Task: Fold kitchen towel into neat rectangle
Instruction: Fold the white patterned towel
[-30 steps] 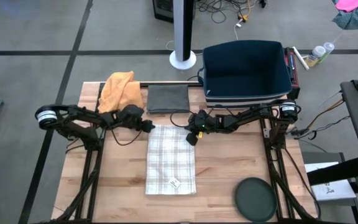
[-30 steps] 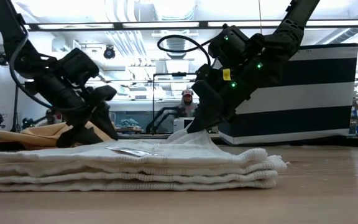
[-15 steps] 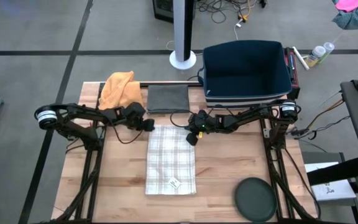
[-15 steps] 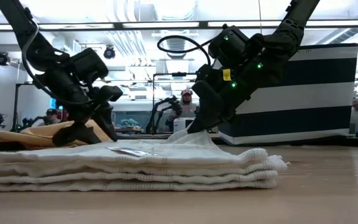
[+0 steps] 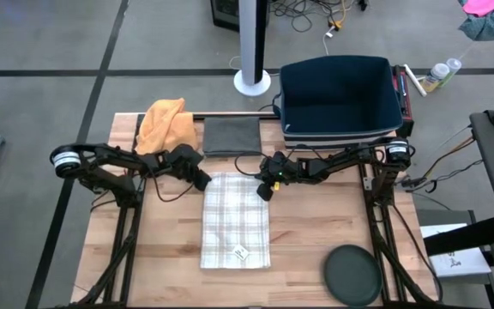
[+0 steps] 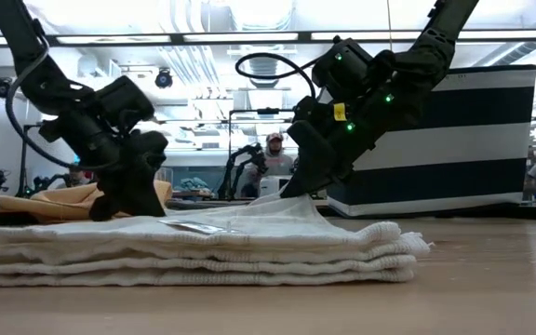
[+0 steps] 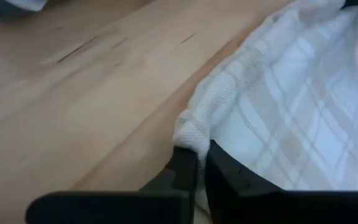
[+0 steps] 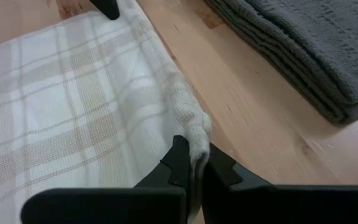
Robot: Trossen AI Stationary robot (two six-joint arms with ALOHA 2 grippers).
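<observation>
Wooden table (image 5: pixel 161 257), both end effectors apparently clamped on plaid towel (image 5: pixel 236 219) corners.

In my left wrist view the towel (image 7: pixel 278 118) runs off the picture's edge, so I see only 1 corner of it, and my left gripper (image 7: pixel 194 163) shows just its 2 dark fingers (the body is cut off). In the low view the stacked folds hide the table behind them. The small tag (image 5: pixel 240 251) is too tiny to read.
</observation>
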